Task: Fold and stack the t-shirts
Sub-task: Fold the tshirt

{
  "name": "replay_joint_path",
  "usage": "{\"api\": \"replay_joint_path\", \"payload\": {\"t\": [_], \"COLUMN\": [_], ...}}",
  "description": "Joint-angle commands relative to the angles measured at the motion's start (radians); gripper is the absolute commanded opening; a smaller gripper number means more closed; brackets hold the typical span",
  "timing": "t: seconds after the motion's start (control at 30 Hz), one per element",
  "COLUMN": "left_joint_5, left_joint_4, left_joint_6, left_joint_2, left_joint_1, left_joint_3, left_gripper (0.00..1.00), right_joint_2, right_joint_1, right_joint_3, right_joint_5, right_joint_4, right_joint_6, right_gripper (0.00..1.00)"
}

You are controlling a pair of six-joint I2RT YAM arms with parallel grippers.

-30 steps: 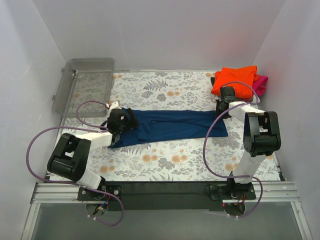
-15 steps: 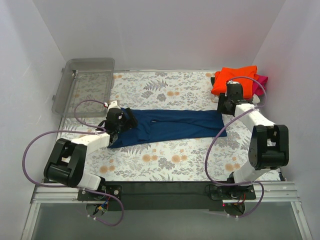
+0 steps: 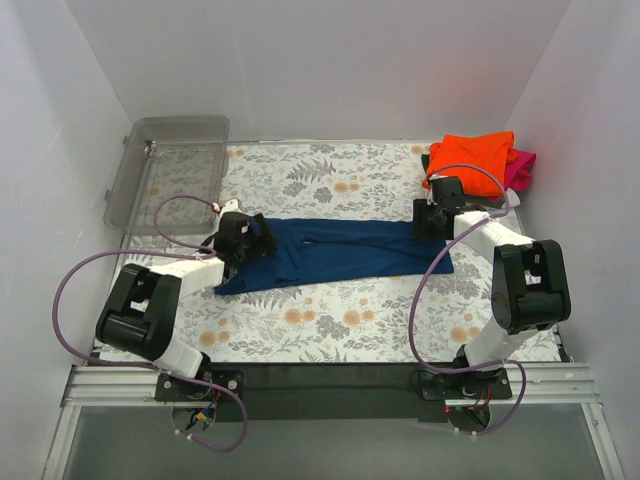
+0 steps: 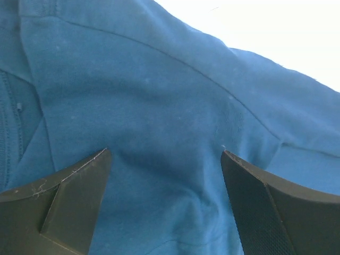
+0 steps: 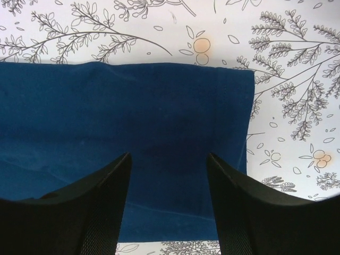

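Observation:
The navy blue t-shirt (image 3: 335,250) lies folded into a long strip across the middle of the floral table. My left gripper (image 3: 258,238) hovers open over its left end; the left wrist view shows the blue cloth (image 4: 159,106) wrinkled between the spread fingers (image 4: 69,202). My right gripper (image 3: 428,222) is open over the strip's right end, whose square edge shows in the right wrist view (image 5: 159,117). A folded bright orange shirt (image 3: 470,160) lies on a magenta one (image 3: 521,168) at the back right corner. A greyish shirt is partly in view beneath them.
A clear plastic bin (image 3: 168,170) stands tilted at the back left against the wall. White walls close in the table on three sides. Purple cables loop from both arms over the table.
My right gripper has come back from near the orange shirt towards the strip's right end. My left gripper has stayed over the left end. The shirt lies as before.

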Motion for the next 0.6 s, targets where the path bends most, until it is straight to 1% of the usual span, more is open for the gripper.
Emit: {"api": "replay_joint_path", "payload": {"t": [0.0, 0.17, 0.37, 0.57], "left_joint_5": [0.041, 0.055, 0.018, -0.019], "left_joint_4": [-0.011, 0.012, -0.003, -0.061], "left_joint_6": [-0.012, 0.001, 0.033, 0.073], "left_joint_2": [0.064, 0.167, 0.287, 0.417], "left_joint_1": [0.005, 0.005, 0.007, 0.007], "left_joint_3": [0.044, 0.127, 0.227, 0.399], "left_gripper": [0.78, 0.78, 0.78, 0.78], "right_joint_2": [0.023, 0.051, 0.061, 0.037], "right_joint_1": [-0.005, 0.01, 0.048, 0.111], "right_joint_3": [-0.022, -0.068, -0.133, -0.151], "right_joint_5": [-0.032, -0.027, -0.021, -0.01], "right_joint_4": [0.049, 0.047, 0.024, -0.037], "right_joint_6": [0.006, 0.018, 0.044, 0.068], "right_gripper": [0.53, 0.53, 0.53, 0.53]}}
